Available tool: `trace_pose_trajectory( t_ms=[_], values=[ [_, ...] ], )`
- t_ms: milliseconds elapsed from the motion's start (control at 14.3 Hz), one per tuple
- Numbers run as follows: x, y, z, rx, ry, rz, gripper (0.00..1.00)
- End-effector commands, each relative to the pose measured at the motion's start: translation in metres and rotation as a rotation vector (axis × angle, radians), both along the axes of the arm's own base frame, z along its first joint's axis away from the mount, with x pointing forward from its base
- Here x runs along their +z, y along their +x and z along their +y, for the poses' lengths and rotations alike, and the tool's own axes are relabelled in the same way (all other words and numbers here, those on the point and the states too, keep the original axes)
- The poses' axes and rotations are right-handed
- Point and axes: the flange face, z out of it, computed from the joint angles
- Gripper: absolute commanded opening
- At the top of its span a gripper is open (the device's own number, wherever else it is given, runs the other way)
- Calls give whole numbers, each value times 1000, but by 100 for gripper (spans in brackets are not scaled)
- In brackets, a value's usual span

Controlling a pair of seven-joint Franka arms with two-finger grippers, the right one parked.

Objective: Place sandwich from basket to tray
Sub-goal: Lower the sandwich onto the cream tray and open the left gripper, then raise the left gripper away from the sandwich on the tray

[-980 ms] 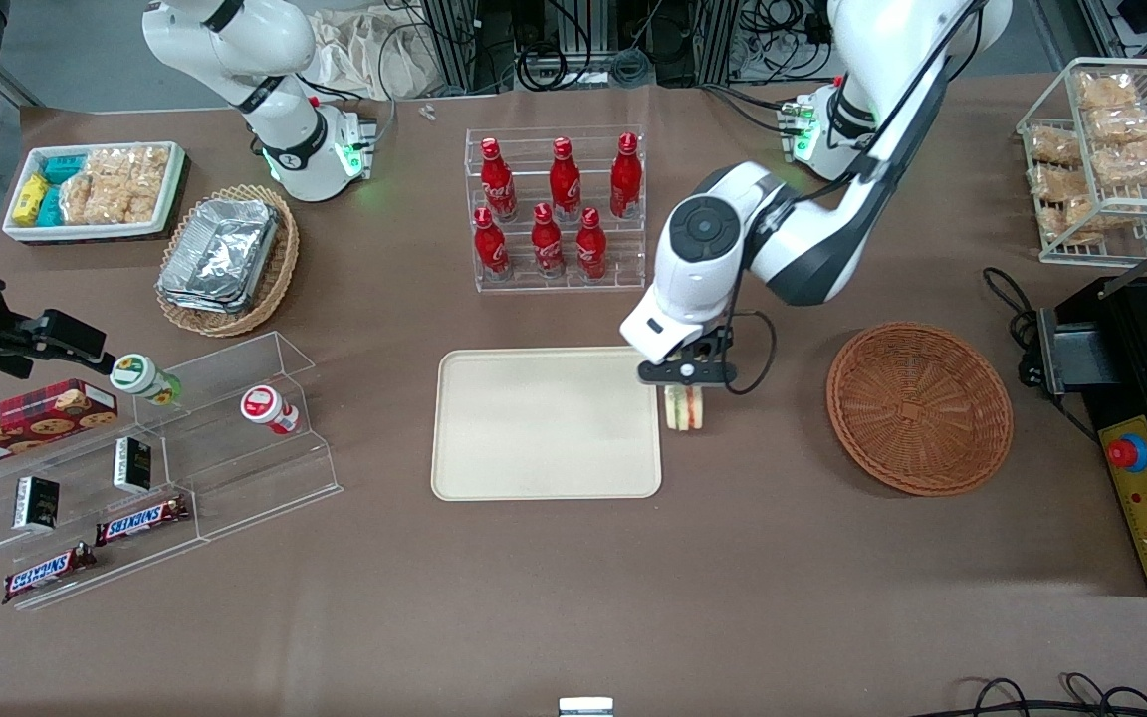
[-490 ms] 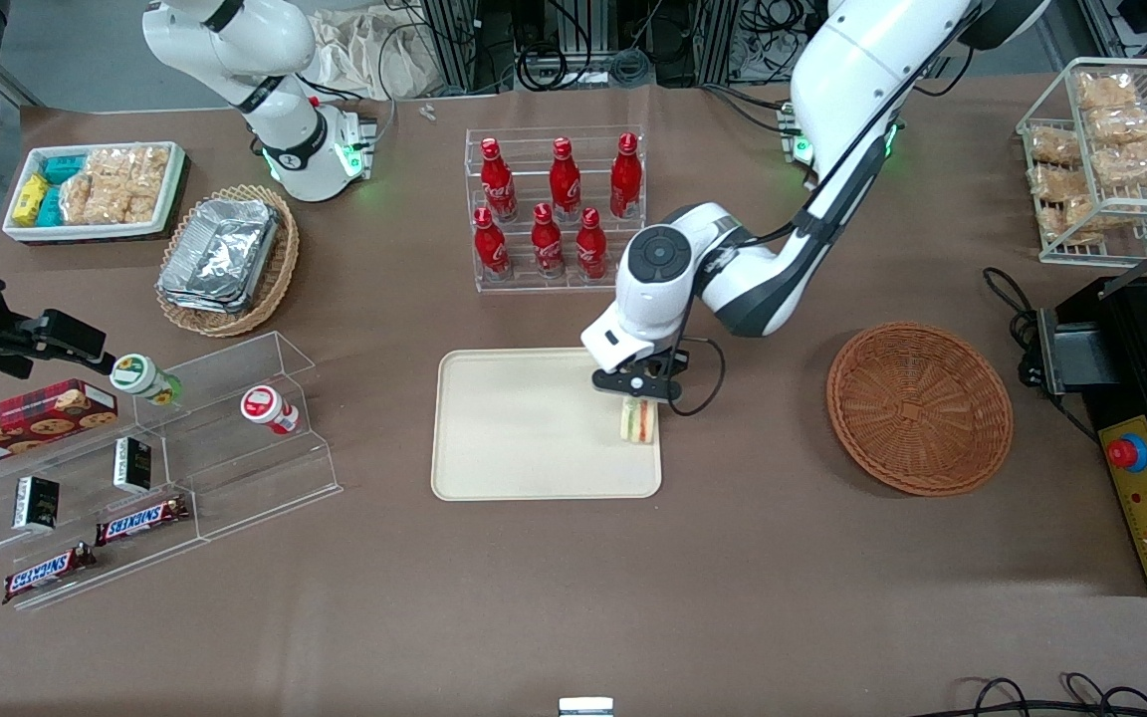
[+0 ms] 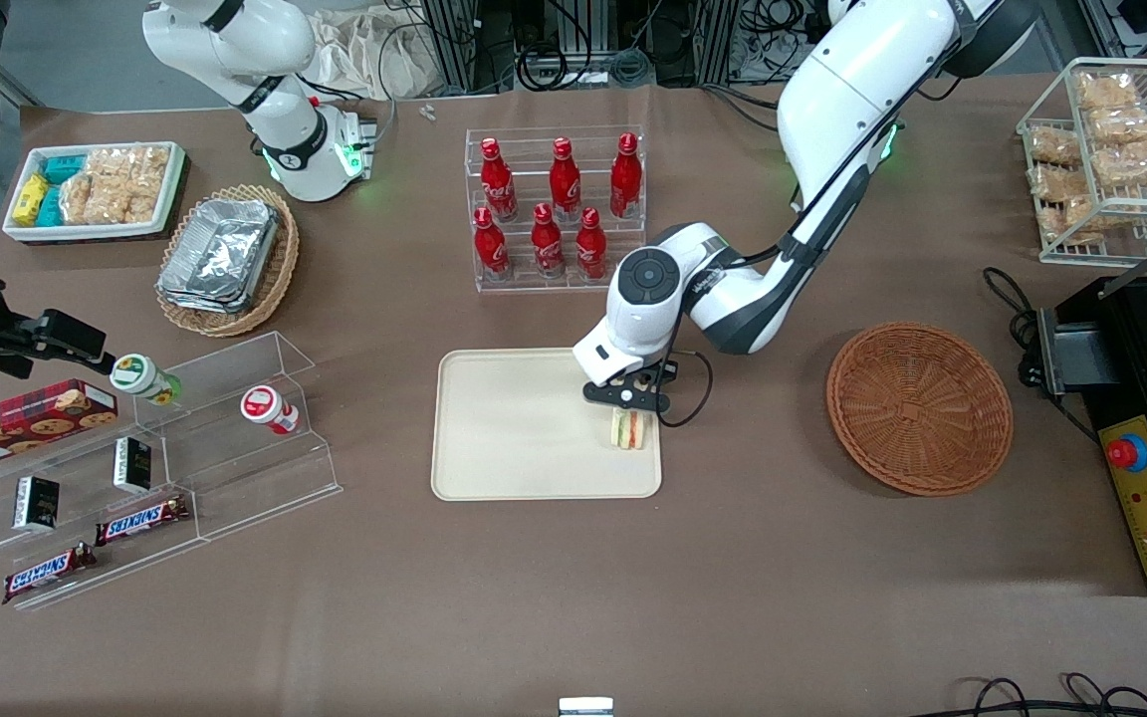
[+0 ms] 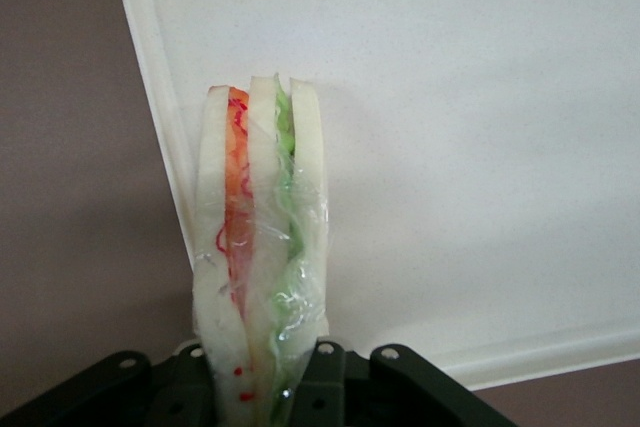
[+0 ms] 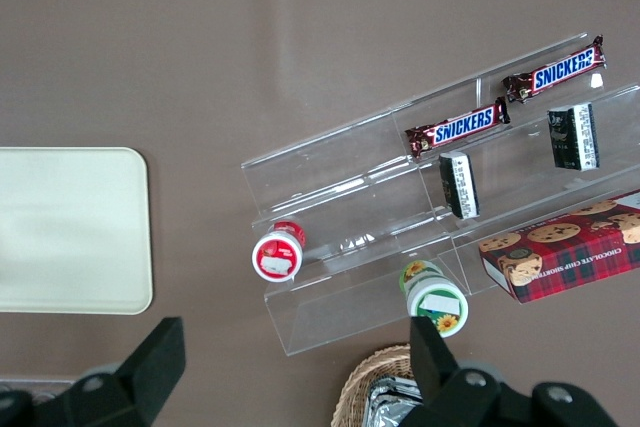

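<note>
Basket [image 3: 919,406] at 3 o'clock of tray [image 3: 524,438], holds nothing. Gripper [image 3: 630,416] clamps sandwich [image 3: 631,429] over tray edge, possibly touching. Sandwich upright, orange and green layers, wrapped.

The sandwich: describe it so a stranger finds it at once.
Find the cream tray mid-table, nearer the front camera than the red bottles. Over its basket-side edge the gripper holds the sandwich: a pale wedge with orange and green layers, the only food there.
</note>
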Motion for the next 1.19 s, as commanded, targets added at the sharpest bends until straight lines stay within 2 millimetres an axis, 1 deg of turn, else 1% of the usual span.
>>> trace_pose_trajectory(
  t_ms=[0,140,210,280,350,420,490,560,700,770,840,910,980,1050,1120],
  values=[
    [0,10,-5,15,15,-50,100],
    [8,11,-5,9,22,-75,100],
    [16,12,-4,30,16,-87,100],
    [28,15,-3,57,8,-103,100],
    [48,20,-2,106,-3,-120,100],
    [82,24,-1,155,-18,-151,100],
    [106,33,16,192,3,-153,100],
    [136,39,29,237,5,-136,100],
    [185,43,43,319,5,-71,100],
    [203,53,66,330,33,-39,100],
    [232,58,81,249,59,-26,100],
    [255,60,95,172,91,-1,100],
    [271,71,123,149,117,36,100],
    [280,79,146,137,127,69,100],
    [296,80,164,115,115,80,100]
  ],
)
